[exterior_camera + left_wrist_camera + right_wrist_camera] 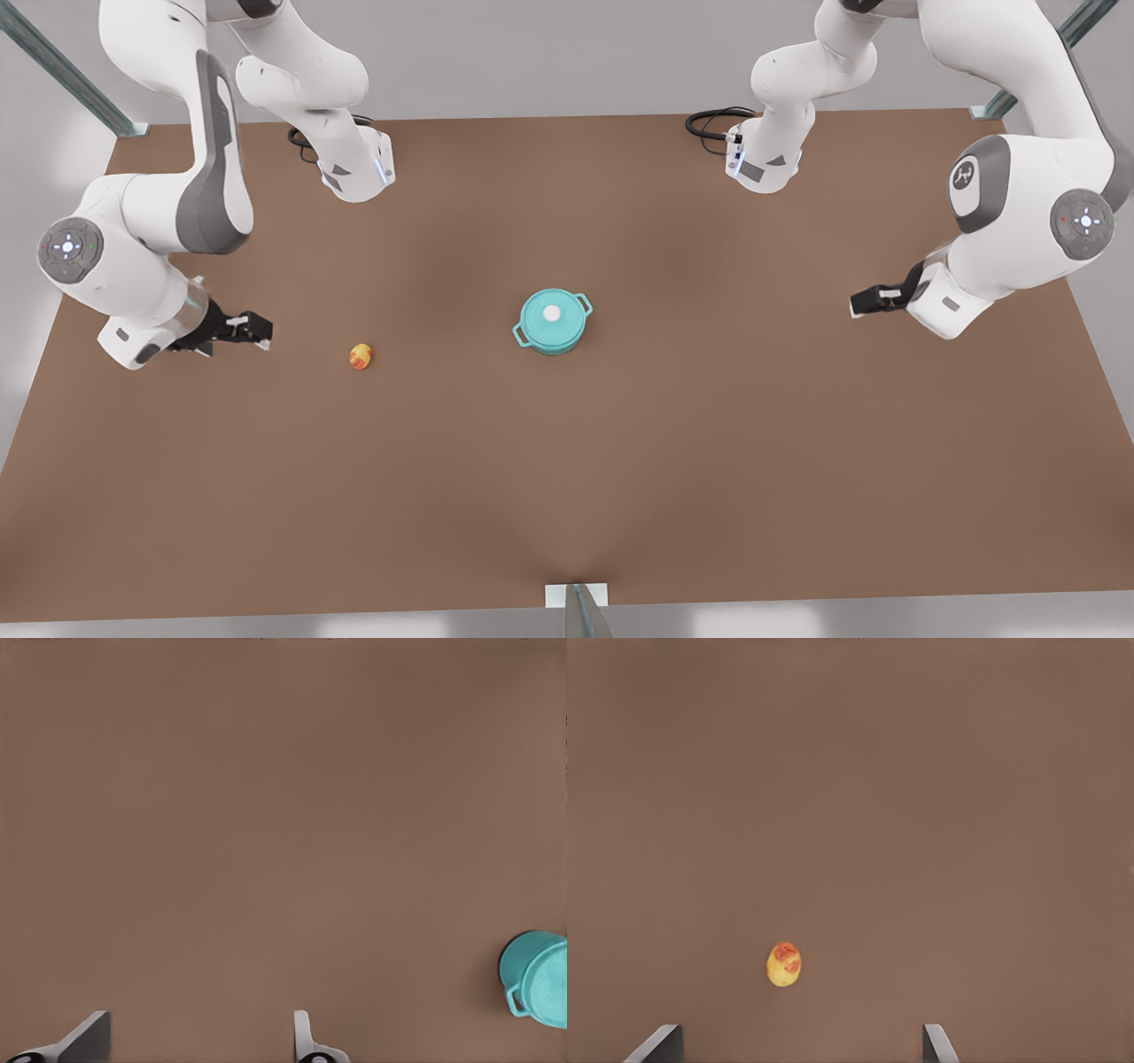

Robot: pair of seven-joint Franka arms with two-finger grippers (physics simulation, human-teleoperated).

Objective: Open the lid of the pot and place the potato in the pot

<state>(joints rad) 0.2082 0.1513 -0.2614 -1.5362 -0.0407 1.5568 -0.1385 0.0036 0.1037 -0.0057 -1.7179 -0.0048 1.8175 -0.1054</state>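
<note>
Mid-table, lidded pot point(553, 322), handles diagonal

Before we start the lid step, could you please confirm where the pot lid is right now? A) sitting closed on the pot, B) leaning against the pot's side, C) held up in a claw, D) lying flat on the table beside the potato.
A: in the front view the pot lid, white knob up, covers the pot, while the potato lies apart on the table and neither claw touches anything.
</note>
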